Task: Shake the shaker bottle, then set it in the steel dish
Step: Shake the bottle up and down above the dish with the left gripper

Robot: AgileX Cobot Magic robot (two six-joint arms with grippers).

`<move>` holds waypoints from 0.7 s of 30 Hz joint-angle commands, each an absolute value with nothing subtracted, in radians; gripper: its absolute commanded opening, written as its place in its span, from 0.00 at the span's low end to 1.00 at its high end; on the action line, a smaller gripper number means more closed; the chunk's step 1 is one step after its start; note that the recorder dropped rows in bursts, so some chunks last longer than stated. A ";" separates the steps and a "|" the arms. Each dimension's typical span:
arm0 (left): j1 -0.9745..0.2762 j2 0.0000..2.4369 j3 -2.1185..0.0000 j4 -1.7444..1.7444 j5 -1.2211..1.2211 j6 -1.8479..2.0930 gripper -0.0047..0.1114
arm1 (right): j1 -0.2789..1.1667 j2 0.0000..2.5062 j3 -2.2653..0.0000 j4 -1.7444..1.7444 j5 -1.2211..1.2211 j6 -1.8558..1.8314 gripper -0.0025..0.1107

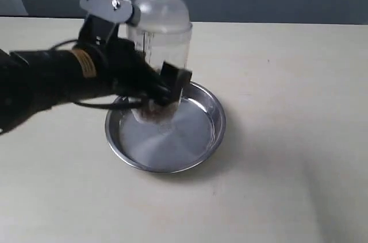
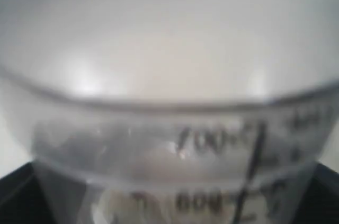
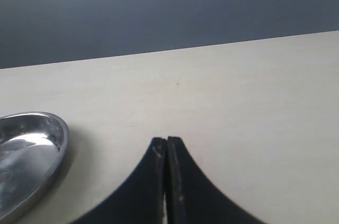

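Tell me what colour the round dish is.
Shiny silver; the steel dish shows best in the exterior view.

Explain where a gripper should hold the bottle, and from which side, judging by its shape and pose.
Grip the straight lower wall of the bottle, below the domed shoulder, coming in level from the side. It stands upright over the dish, and the dome and small cap taper, so jaws would likely slip there. The left gripper holds it this way.
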State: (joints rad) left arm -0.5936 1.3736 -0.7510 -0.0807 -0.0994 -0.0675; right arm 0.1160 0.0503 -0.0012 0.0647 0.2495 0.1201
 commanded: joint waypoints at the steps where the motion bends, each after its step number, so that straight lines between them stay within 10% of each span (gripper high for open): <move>1: -0.600 1.366 -0.734 -0.084 -0.224 -0.067 0.04 | 0.118 0.054 0.000 0.055 0.238 0.117 0.01; 21: -0.637 1.303 -0.830 -0.064 -0.342 -0.067 0.04 | 0.118 0.054 0.000 0.058 0.234 0.117 0.01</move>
